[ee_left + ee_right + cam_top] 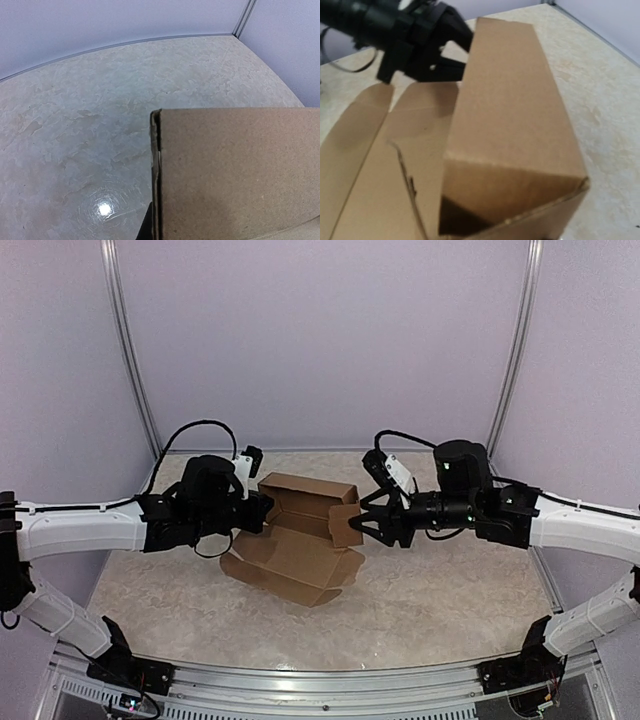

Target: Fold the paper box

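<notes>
1. The paper box (300, 545) is seen near the middle of the table (450, 600), between the two arms, partly folded: its far walls are raised, while a wide panel with rounded tabs is spread flat towards the near edge.
2. The left gripper (262, 512) is set against the box's left end. From the right wrist view its dark fingers (447, 47) are seen at the far end of a raised wall, but whether they are pinched on it cannot be told.
3. The right gripper (362, 524) is held at the upright flap on the box's right end. The flap is not yet clamped.
4. In the left wrist view, only a plain cardboard face and its edge are shown, above the marbled tabletop.
</notes>
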Robot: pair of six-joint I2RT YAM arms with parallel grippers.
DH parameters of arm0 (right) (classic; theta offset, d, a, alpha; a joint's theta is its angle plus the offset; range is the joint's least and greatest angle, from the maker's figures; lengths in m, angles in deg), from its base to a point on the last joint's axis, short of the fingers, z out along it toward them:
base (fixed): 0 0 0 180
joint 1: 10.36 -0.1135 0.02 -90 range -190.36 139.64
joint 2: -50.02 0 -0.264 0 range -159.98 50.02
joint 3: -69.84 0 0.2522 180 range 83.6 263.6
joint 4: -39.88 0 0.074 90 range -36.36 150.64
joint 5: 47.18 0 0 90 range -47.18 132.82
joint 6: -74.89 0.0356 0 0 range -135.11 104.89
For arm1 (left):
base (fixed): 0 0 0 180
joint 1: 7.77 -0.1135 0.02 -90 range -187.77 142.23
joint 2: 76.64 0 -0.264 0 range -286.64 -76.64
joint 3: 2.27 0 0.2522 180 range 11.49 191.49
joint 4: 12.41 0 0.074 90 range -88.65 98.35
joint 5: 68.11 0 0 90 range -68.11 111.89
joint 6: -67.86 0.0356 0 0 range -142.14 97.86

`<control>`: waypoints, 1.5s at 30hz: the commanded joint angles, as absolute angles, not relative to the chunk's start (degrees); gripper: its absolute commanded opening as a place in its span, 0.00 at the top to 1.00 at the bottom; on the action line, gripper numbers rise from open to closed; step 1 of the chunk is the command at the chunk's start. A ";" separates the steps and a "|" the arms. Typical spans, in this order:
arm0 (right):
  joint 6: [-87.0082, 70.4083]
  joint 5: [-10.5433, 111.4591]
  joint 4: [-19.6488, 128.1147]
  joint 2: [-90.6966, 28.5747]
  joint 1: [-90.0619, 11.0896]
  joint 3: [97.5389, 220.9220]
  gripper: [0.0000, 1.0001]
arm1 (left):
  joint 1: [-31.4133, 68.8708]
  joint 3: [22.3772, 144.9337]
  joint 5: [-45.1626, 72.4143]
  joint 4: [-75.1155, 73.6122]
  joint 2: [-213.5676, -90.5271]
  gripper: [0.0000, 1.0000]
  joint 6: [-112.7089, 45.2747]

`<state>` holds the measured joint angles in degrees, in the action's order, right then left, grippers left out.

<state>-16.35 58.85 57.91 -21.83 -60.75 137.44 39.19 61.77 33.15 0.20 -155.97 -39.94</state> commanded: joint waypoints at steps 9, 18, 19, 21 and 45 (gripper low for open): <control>-12.37 37.45 50.02 -29.25 -67.31 138.41 0.51 | 41.47 65.86 40.34 6.14 -157.61 1.00 -42.71; -10.59 25.06 45.25 -34.83 -70.54 140.35 0.51 | 43.22 67.52 43.11 8.05 -159.28 1.00 -45.47; -10.01 23.88 44.76 -35.22 -70.61 140.45 0.51 | 43.39 67.68 43.48 8.19 -159.46 1.00 -45.77; -8.79 22.15 43.64 -35.92 -70.65 140.55 0.52 | 43.74 67.94 43.91 8.47 -159.89 1.00 -46.46; -4.45 10.34 37.94 -46.72 -73.49 146.57 0.99 | 44.88 73.37 44.94 10.95 -164.87 1.00 -50.85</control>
